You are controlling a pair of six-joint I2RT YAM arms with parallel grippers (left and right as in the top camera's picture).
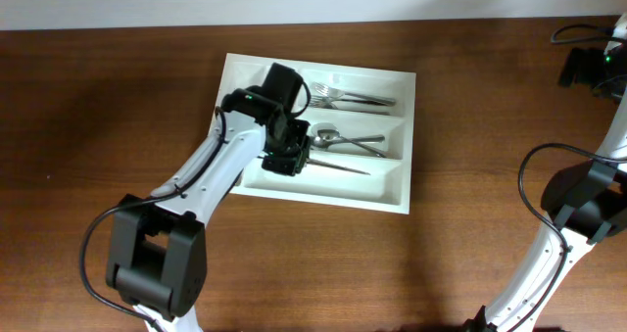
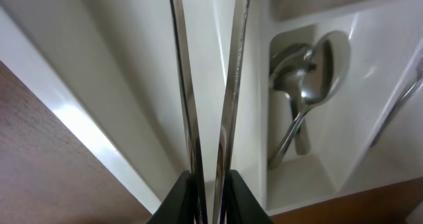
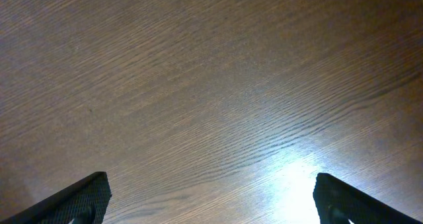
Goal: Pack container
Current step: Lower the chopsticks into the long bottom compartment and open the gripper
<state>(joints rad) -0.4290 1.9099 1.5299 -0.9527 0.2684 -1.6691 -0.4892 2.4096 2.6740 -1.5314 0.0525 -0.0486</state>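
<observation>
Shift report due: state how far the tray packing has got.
Done: forks lie in the container's top long slot, spoons in the middle one. In hand: the left fingers clamp two knives over the bottom slot. Left: release them. The right fingers hang open above the table; no loose cutlery shows.

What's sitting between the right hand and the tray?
Just bare wooden table; the overhead view shows nothing between the right hand and the tray.

container (image 1: 392,190): seen as plain white
cutlery (image 1: 326,134): seen as shiny silver
surface (image 1: 470,126): dark brown, wood-grained
arms (image 1: 211,170): white, black-jointed
</observation>
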